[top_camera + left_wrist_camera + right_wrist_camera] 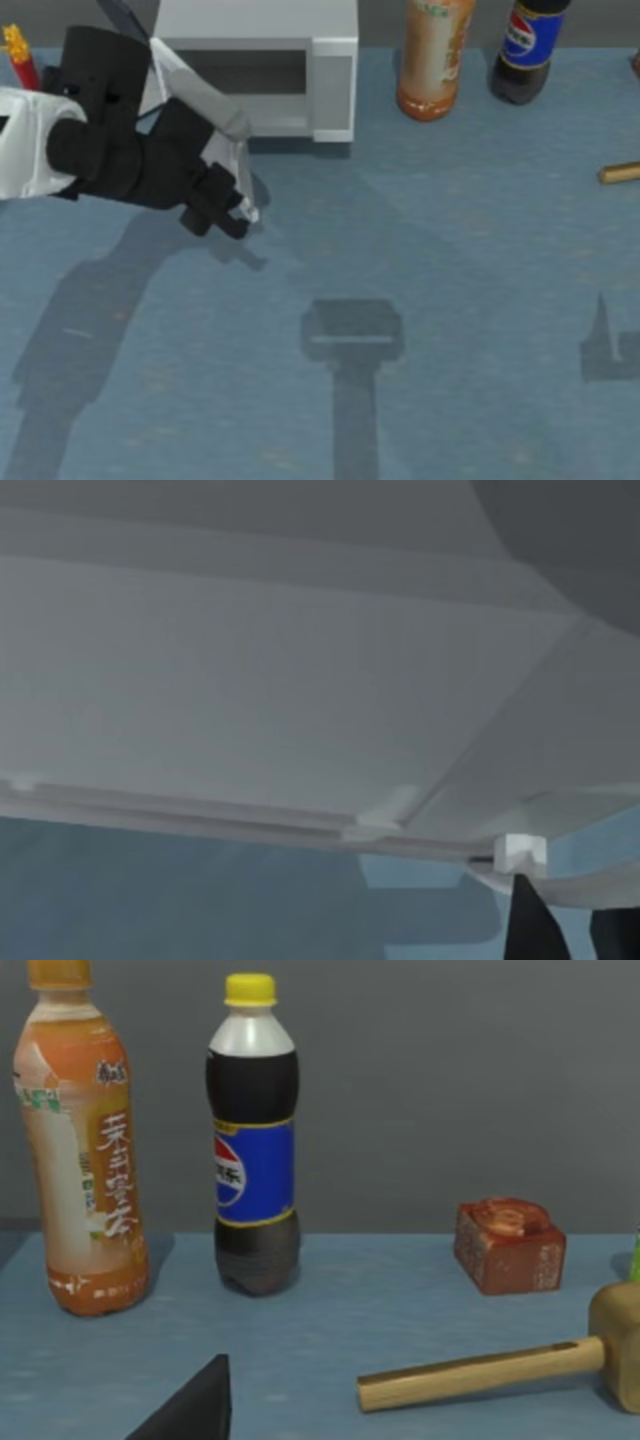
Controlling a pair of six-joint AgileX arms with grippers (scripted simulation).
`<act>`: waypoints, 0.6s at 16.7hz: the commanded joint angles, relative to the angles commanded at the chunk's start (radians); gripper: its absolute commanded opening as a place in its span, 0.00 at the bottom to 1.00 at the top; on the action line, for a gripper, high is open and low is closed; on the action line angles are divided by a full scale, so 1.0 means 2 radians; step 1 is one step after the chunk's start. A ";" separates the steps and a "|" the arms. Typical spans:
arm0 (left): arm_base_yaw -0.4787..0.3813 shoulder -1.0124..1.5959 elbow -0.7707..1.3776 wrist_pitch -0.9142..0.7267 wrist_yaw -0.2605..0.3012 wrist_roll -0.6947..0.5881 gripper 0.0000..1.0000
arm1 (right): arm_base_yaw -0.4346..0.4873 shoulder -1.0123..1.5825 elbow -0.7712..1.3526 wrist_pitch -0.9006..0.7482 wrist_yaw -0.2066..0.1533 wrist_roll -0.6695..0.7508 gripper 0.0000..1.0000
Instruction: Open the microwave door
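microwave [300, 40] at desk's far edge, left of middle | microwave door [205, 95] swung partly out, stiff hinged panel | left pincer [232, 205] pinching its handle edge, best held there | right arm parked

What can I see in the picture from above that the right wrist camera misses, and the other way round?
Only the top view shows the microwave, its door swung partly open, and the left end effector at the door's outer edge. Only the right wrist view shows a red-brown block in full and the wooden mallet's head. Both show the orange bottle, the cola bottle, the mallet's handle and the blue table.
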 joint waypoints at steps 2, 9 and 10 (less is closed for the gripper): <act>0.000 0.000 0.000 0.000 0.000 0.000 0.00 | 0.000 0.000 0.000 0.000 0.000 0.000 1.00; 0.007 -0.001 -0.001 -0.009 0.015 0.020 0.00 | 0.000 0.000 0.000 0.000 0.000 0.000 1.00; 0.010 -0.002 0.000 -0.010 0.019 0.026 0.00 | 0.000 0.000 0.000 0.000 0.000 0.000 1.00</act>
